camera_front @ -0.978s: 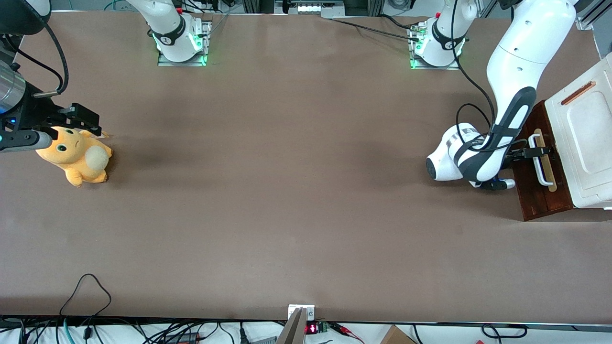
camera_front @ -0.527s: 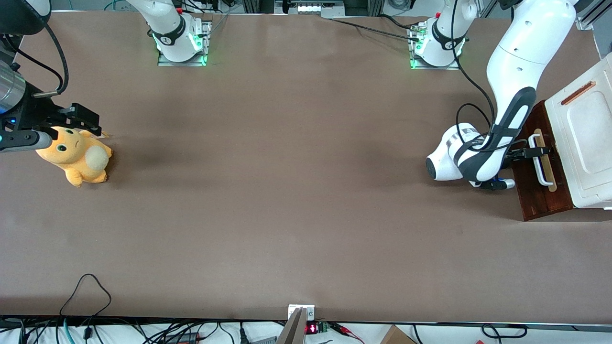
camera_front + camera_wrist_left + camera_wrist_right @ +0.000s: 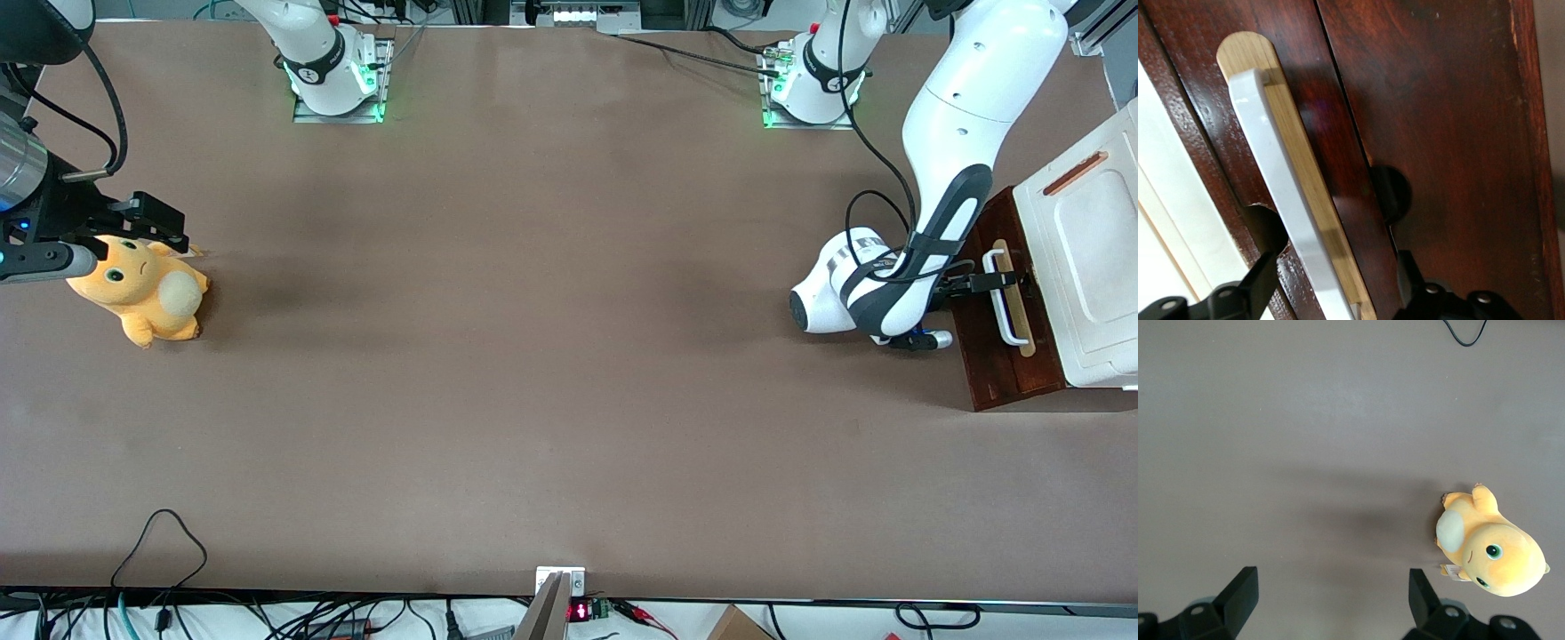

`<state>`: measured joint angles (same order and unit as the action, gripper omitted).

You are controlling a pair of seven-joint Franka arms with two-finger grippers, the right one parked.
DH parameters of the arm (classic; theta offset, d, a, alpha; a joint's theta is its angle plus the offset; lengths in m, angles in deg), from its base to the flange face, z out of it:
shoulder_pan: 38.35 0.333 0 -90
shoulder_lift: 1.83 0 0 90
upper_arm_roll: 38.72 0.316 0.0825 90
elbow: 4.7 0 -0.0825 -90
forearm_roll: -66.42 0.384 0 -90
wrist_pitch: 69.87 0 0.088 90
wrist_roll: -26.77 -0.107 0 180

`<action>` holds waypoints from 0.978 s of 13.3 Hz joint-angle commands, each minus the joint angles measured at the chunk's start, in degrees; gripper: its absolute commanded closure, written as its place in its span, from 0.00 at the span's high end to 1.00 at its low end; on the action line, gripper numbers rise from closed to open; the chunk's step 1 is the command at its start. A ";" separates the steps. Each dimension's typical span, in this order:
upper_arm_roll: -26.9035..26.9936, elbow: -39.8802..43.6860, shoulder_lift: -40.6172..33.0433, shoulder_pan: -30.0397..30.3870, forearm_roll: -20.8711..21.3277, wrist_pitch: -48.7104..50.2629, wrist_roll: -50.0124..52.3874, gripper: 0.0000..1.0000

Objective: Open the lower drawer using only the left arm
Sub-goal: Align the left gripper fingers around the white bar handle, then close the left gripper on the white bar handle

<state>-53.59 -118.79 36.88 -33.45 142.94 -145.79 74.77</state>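
Observation:
The lower drawer (image 3: 996,364) shows its dark reddish-brown front with a white loop handle (image 3: 1002,311) on a pale wood strip, below the white cabinet top (image 3: 1089,258). The left arm (image 3: 956,133) reaches down in front of the drawer. Its gripper (image 3: 997,283) is at the handle's upper part. In the left wrist view the drawer front (image 3: 1438,133) fills the picture, and the gripper (image 3: 1336,263) is open, with one black finger (image 3: 1261,280) on each side of the white handle (image 3: 1271,160). The drawer front lies close against the cabinet.
An orange plush toy (image 3: 142,289) lies toward the parked arm's end of the table, also in the right wrist view (image 3: 1488,543). The brown table (image 3: 533,356) spreads between it and the cabinet. Cables hang along the table's near edge.
The left arm's elbow and wrist have shifted very slightly away from the cabinet. The drawer front has not visibly moved.

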 commanded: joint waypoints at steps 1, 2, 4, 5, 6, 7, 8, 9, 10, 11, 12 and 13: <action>-0.16 -0.78 -0.65 0.19 1.00 0.15 -0.45 0.74; -0.16 -0.70 -0.74 0.19 1.00 0.24 -0.37 0.72; -0.16 -0.70 -0.74 0.28 1.09 0.33 -0.36 0.68; -0.16 -0.70 -0.83 0.28 1.17 0.33 -0.36 0.66; -0.16 -0.70 -0.74 0.37 1.18 0.33 -0.36 0.64; -0.16 -0.70 -0.83 0.37 1.18 0.33 -0.36 0.61; -0.16 -0.70 -0.83 0.37 1.18 0.33 -0.36 0.58; -0.16 -0.61 -0.91 0.37 1.35 0.33 -0.36 0.57; -0.16 -0.61 -0.92 0.37 1.53 0.33 -0.36 0.55; -0.16 -0.61 -0.92 0.37 1.53 0.24 -0.36 0.55; -0.16 -0.52 -0.92 0.45 1.53 0.24 -0.45 0.54; -0.16 -0.52 -0.83 0.46 1.61 0.24 -0.45 0.54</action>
<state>-53.54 -118.78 36.87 -33.44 142.94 -145.71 74.83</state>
